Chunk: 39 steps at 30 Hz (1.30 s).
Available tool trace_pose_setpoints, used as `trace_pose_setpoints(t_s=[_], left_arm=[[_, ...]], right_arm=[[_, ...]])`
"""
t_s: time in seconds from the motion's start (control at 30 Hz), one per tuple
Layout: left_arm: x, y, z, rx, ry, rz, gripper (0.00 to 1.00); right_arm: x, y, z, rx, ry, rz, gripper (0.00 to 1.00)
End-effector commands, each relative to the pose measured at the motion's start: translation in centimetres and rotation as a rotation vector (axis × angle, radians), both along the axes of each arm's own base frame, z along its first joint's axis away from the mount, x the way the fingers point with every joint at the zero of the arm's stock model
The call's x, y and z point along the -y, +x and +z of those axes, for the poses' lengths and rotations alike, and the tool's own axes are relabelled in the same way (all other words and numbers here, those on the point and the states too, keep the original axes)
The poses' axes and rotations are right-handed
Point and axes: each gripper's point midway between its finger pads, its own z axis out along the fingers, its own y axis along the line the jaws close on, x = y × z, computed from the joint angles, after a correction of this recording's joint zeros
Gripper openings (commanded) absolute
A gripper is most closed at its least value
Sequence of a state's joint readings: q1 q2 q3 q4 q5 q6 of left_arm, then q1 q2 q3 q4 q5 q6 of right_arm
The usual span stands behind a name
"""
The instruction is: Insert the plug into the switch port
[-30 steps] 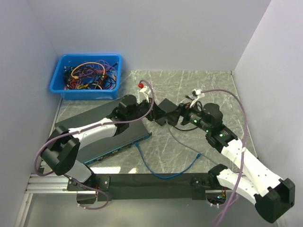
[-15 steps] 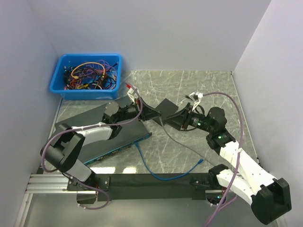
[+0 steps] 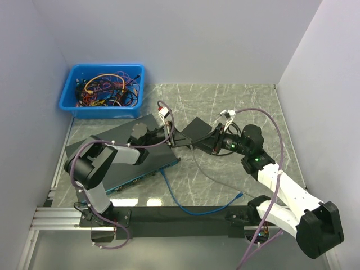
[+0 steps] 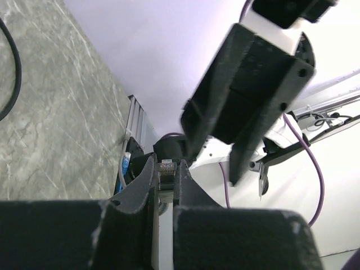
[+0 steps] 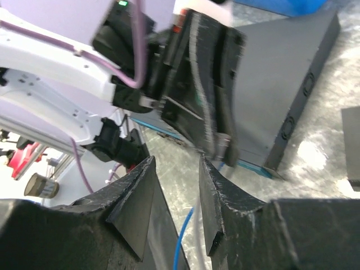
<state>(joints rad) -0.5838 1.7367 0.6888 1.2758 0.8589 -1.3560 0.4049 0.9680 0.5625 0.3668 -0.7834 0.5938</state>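
- Between the fingers of the left gripper (image 4: 166,169), its own wrist view shows a small clear plug (image 4: 166,166) (too small to pick out from overhead).
- The right wrist view shows the side wall of the switch (image 5: 292,73) and the blue edge along its front. It also looks across at the left gripper from the front.
- Only the overhead view takes in the whole blue bin (image 3: 101,111) of tangled wires in the far left corner. It also shows a blue cable, a grey cable and a black cable lying on the table (image 3: 225,107).
- Counted: two grippers, one switch, one plug, one bin, and three loose cables on the table.
- The left jaws are pinched tight on the plug, which stands end-out between the tips.
- The right gripper (image 5: 175,166) has its jaws a little apart, with the table showing through the gap. It faces the left gripper closely, and I cannot tell whether the two touch.
- The plug sits in the left gripper just off the right end of the switch, not in a port. I cannot trace which cable it belongs to.
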Motion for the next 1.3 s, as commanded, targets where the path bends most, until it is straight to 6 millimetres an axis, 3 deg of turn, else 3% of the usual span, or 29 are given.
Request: trace_pose_setpoints(t_s=[0.0,0.13,0.43,0.63,0.87,1.03,1.27], left_arm=[[-1.9,-2.9,8.3,0.415,-0.252,-0.002,0.01],[-1.9,-2.6,8.4,0.433,-0.203,0.049,0.00],[-1.7,-3.4,8.9,0.442,-0.236,0.021,0.00],[-1.2,-3.2,8.7,0.440,-0.212,0.032,0.00],[-0.7,-3.5,9.0,0.471,-0.175,0.051,0.01],[-0.7,-3.4,8.7,0.472,-0.145,0.061,0.00],[-0.9,-3.4,9.0,0.492,-0.125,0.079,0.01]], right_arm=[[0.2,1.0,0.3,0.029,-0.016,-0.036,0.43],[0.2,0.8,-0.4,0.005,-0.007,-0.034,0.44],[-0.6,0.3,0.2,-0.014,0.043,0.020,0.45],[-0.6,-1.1,1.8,0.029,0.100,0.064,0.47],[-1.1,-1.9,1.4,0.014,0.118,0.116,0.45],[-0.7,-3.1,3.1,0.090,0.164,0.126,0.46],[0.1,-3.2,3.7,0.130,0.147,0.082,0.46]])
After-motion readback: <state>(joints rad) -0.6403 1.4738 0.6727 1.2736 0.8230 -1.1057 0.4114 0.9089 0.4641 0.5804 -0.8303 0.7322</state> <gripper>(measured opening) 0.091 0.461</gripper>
